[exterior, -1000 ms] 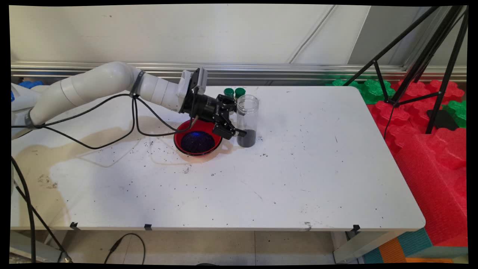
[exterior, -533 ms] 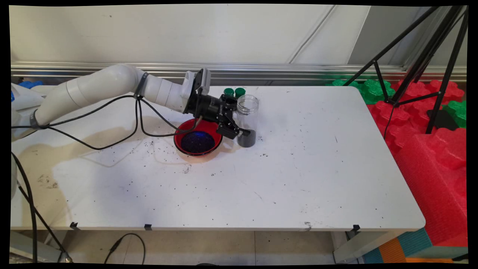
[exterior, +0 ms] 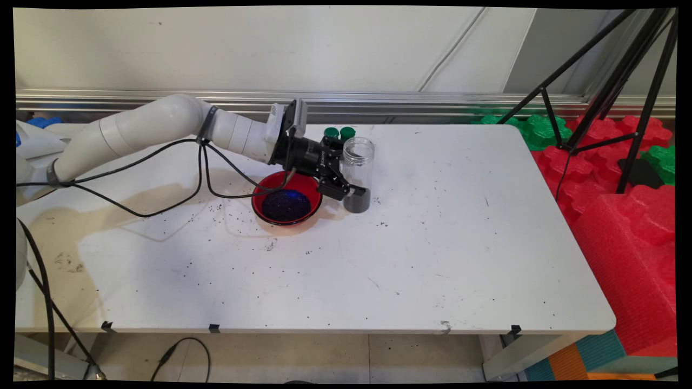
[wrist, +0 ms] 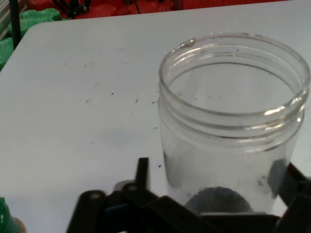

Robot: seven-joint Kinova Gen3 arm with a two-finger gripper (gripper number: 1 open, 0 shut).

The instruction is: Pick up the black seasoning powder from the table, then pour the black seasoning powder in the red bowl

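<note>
Clear jar (exterior: 358,174), dark grains at bottom, straddled by wide gripper (exterior: 354,191); red bowl (exterior: 286,200) of grains at 9 o'clock, main view only.

Jar (exterior: 358,162) clear glossy plastic, threaded rim, dark granular fill at bottom. Bowl (exterior: 286,186) red, glossy. Counter (exterior: 432,243) white, smooth, matt, stained tan at left, flecked with dark grains. End effector (exterior: 354,189) matt black. Two caps (exterior: 339,133) green plastic

Clear jar (exterior: 358,173), red bowl (exterior: 286,204), green lids (exterior: 339,133), white table (exterior: 432,243).
</note>
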